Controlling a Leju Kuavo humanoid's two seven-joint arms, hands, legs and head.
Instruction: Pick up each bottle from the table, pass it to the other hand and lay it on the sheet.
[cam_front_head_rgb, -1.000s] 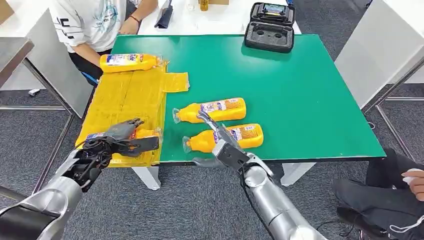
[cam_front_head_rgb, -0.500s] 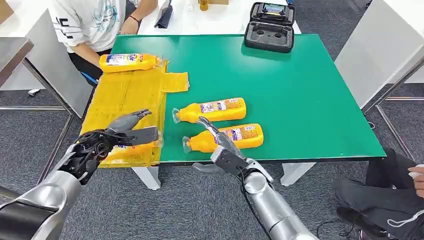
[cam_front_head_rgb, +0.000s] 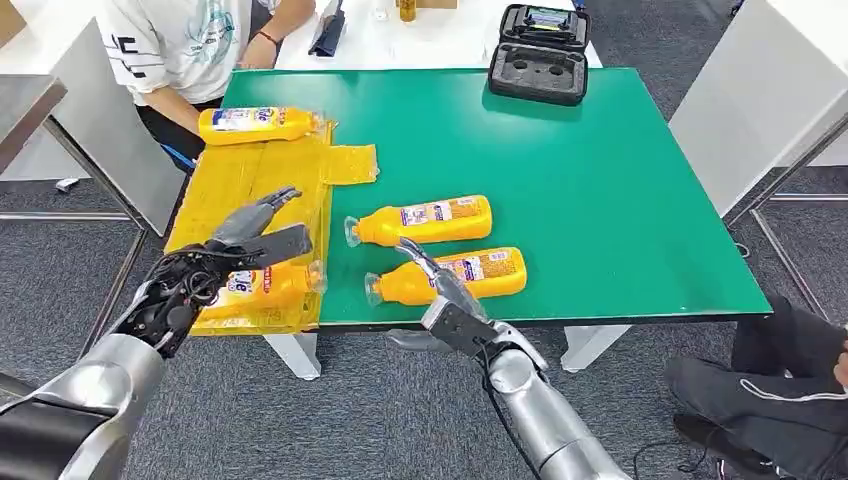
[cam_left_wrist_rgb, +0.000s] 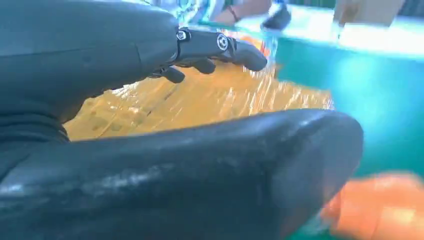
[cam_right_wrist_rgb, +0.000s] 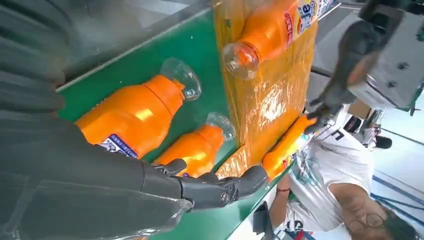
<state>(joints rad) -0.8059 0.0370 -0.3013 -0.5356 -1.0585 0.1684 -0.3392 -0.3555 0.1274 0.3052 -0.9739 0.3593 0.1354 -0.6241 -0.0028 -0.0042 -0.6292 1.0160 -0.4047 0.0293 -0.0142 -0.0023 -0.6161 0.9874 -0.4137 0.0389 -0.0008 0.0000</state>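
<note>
Orange bottle (cam_front_head_rgb: 262, 283) lies under open left hand (cam_front_head_rgb: 250, 238).

From my feed the worktop (cam_front_head_rgb: 620, 190) reads as a flat, matt green surface, smooth and even. The sheet (cam_front_head_rgb: 250, 185) is a crinkled, glossy yellow film that catches highlights like thin plastic wrap. Each bottle, such as the far one (cam_front_head_rgb: 258, 124) and the two on the green (cam_front_head_rgb: 425, 221) (cam_front_head_rgb: 455, 276), looks like smooth orange-yellow plastic with a shiny printed label and a clear, glassy-looking cap. My left hand (cam_front_head_rgb: 225, 262) and right hand (cam_front_head_rgb: 440, 295) have dark matt fingers (cam_right_wrist_rgb: 220, 187) that look like rubbery plastic, and the forearms are brushed silver metal. The case (cam_front_head_rgb: 540, 52) is dull black moulded plastic. The floor (cam_front_head_rgb: 400, 420) is rough grey carpet.
</note>
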